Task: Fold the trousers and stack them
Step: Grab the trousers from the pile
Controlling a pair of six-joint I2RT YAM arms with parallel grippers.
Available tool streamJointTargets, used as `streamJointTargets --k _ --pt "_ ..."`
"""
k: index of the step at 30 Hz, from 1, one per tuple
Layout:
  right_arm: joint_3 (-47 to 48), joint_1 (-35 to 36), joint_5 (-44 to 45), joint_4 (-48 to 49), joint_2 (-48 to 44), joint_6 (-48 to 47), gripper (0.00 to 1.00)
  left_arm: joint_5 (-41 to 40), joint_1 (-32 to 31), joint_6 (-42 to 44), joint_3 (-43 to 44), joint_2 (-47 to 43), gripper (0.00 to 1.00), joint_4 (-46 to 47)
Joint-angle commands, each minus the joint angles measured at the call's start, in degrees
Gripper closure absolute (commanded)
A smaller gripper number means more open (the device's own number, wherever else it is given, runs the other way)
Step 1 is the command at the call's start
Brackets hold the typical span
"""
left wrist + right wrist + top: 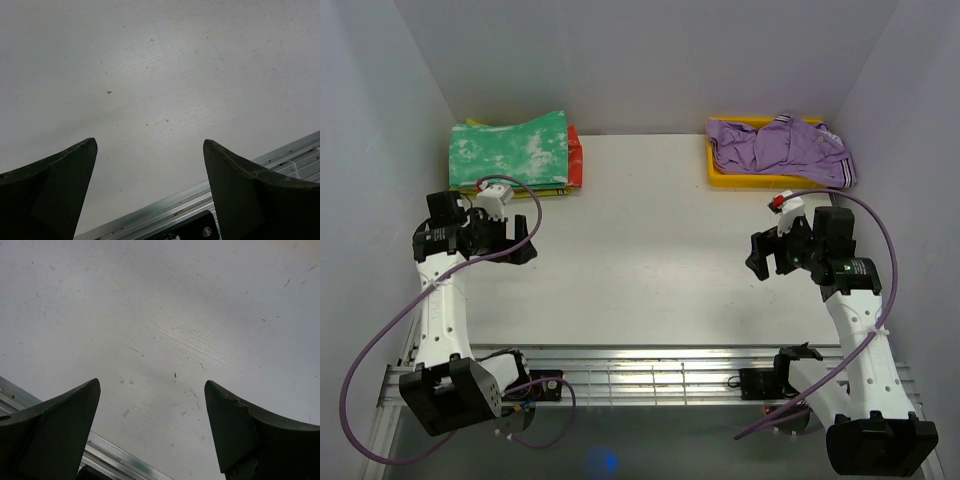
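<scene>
Fold not yet begun: trousers point(780, 148) lie crumpled in the yellow tray point(718, 178) at the tabletop's point(650, 250) far right, left fingers point(55, 190) and right fingers point(55, 427) both spread wide and empty, so the next move likely requires reaching the tray and pinching the cloth.

Soft, crumpled cloth trousers point(780, 150) lie in a glossy plastic tray point(720, 178) on the matt, finely scratched table point(650, 250).

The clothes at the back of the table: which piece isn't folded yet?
The lilac trousers, lying crumpled in the yellow tray at far right. The pile at far left, with the green-and-white garment on top, is folded flat.
</scene>
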Motion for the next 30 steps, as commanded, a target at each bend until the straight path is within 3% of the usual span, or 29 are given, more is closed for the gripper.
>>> streamJointTargets --k 1,6,7,13,14,21,24,30 --pt "3.83 -0.38 0.27 3.13 2.61 3.12 0.1 3.77 0.0 1.15 2.16 -2.71 0.02 1.84" --pt "15.15 -0.29 3.08 7.09 15.42 2.07 0.1 6.41 0.0 -0.78 7.43 1.42 0.02 3.6" --pt "17.87 -0.38 3.43 7.09 21.72 1.11 0.1 6.85 0.0 -1.39 7.7 1.51 0.02 4.3" --pt "40.19 -2.57 6.6 10.78 45.83 0.39 0.1 7.91 -0.35 -5.96 9.28 2.74 0.02 6.94" --pt "47.45 -2.66 7.56 10.6 48.91 0.57 0.1 8.35 -0.35 -6.58 9.11 2.83 0.02 7.12" --pt "74.98 -3.89 13.01 9.02 76.75 -3.29 0.1 12.92 -0.44 -9.48 4.72 2.92 0.02 8.35" --pt "78.8 -4.51 13.8 12.08 83.01 -3.39 0.1 12.92 -0.44 -10.1 3.4 3.1 0.02 8.35" --pt "71.69 -5.12 13.63 25.89 88.38 -0.31 0.1 10.64 -0.44 -9.93 1.64 3.09 0.02 8.44"
